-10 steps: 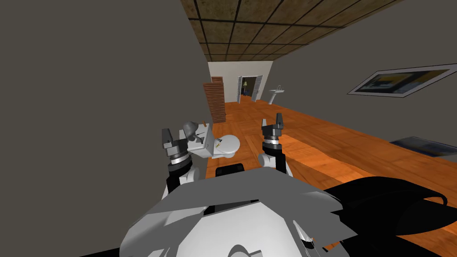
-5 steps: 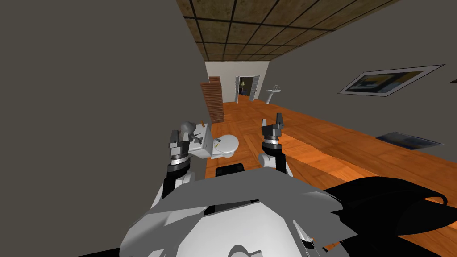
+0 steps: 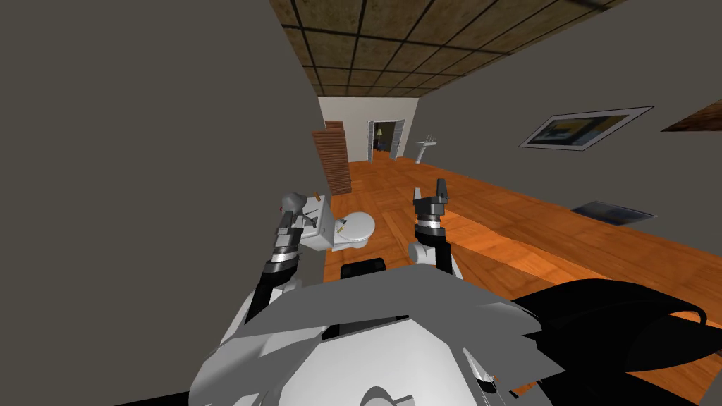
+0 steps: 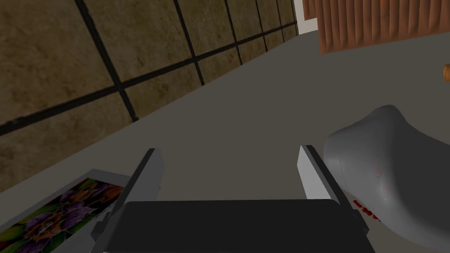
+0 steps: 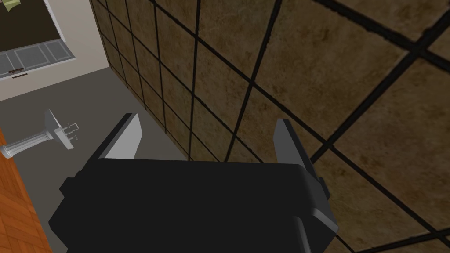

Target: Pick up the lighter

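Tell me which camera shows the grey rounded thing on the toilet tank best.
The left wrist view: the grey rounded thing looms large, close beside one finger of the open left gripper, red specks on it. The head view shows it small atop the toilet tank. The right wrist view faces ceiling tiles.

White toilet stands on orange wood floor, against the grey wall. On its tank top: grey rounded object, small orange item just beside it. Small yellow item lies at the back of the closed lid. Farther along the floor: brown slatted unit, white pedestal sink, flat dark panel.
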Motion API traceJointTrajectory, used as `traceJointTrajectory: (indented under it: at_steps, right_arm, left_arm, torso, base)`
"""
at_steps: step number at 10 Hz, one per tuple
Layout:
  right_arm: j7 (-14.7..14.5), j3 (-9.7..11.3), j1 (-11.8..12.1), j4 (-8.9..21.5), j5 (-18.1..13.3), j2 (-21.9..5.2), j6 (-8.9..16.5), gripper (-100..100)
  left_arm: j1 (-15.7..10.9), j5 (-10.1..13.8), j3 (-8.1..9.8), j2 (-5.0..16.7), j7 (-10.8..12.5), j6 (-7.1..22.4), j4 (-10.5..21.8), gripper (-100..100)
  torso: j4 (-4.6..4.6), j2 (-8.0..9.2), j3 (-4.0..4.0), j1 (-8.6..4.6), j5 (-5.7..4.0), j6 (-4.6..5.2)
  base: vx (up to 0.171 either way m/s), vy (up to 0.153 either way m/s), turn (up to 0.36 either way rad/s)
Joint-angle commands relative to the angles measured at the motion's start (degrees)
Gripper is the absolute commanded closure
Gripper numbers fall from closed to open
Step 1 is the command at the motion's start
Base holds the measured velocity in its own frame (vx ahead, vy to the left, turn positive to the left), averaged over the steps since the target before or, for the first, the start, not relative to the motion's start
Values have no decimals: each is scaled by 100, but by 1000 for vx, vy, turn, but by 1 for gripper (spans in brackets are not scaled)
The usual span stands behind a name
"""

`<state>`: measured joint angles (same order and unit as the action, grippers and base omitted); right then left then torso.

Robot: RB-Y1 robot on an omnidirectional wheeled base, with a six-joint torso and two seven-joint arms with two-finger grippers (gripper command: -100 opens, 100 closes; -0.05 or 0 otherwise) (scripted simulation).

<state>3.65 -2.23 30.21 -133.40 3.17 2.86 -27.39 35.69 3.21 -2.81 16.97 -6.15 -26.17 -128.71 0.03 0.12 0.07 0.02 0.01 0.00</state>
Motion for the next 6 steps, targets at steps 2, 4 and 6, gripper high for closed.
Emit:
traceJointTrajectory:
  at_steps: [2,4,6]
  right_arm:
    - [0,0,0,0,0,0,0,0]
    - [0,0,0,0,0,0,0,0]
    - [0,0,0,0,0,0,0,0]
  left_arm:
    - [183,96,53,456,119,426,28,-100]
    - [333,171,91,810,209,764,67,-100]
    - [476,243,132,1176,295,1116,116,-100]
  torso:
    - [1,3,2,-1,0,0]
    - [2,9,5,0,0,0]
    - [2,9,5,1,0,0]
  base:
    - [-44,-6,-101]
    - [-52,-2,-114]
    - [-51,-5,-99]
